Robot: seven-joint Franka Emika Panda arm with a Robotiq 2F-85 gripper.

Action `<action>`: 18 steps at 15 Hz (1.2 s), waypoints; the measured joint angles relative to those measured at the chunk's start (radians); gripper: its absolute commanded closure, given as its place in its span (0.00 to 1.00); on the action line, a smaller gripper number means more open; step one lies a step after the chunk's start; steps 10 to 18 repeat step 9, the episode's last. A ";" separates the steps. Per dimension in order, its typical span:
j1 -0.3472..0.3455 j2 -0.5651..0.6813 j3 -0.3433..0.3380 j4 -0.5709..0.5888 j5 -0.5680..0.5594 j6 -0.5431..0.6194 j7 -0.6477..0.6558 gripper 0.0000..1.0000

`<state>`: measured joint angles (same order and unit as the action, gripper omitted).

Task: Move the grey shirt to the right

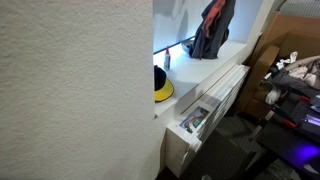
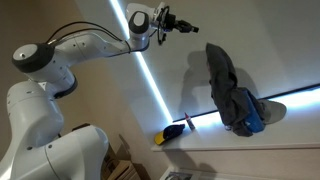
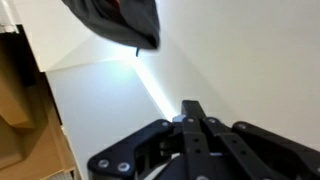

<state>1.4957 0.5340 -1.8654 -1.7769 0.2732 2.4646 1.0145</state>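
The grey shirt point(image 2: 226, 88) is on the white ledge, in front of the wall, with a blue part at its lower end; it shows dark with red inside in an exterior view point(image 1: 213, 27). In the wrist view its dark edge point(image 3: 115, 18) shows at the top left of the picture. My gripper point(image 2: 188, 27) is in the air to the left of the shirt and apart from it. Its fingers point(image 3: 192, 110) are pressed together with nothing between them. In one exterior view a white panel point(image 1: 75, 90) hides the gripper.
A yellow and black object point(image 1: 162, 86) and a small bottle point(image 1: 167, 60) sit on the white ledge point(image 1: 215, 72); the yellow object also shows in an exterior view point(image 2: 172, 133). A white unit below the ledge has something colourful on top. Cardboard boxes point(image 1: 290, 45) and equipment stand nearby.
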 measured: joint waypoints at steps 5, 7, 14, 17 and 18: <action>-0.016 0.008 -0.007 0.020 -0.012 -0.076 0.015 0.74; -0.015 0.008 -0.007 0.020 -0.012 -0.076 0.015 0.74; -0.015 0.008 -0.007 0.020 -0.012 -0.076 0.015 0.74; -0.015 0.008 -0.007 0.020 -0.012 -0.076 0.015 0.74; -0.015 0.008 -0.007 0.020 -0.012 -0.076 0.015 0.74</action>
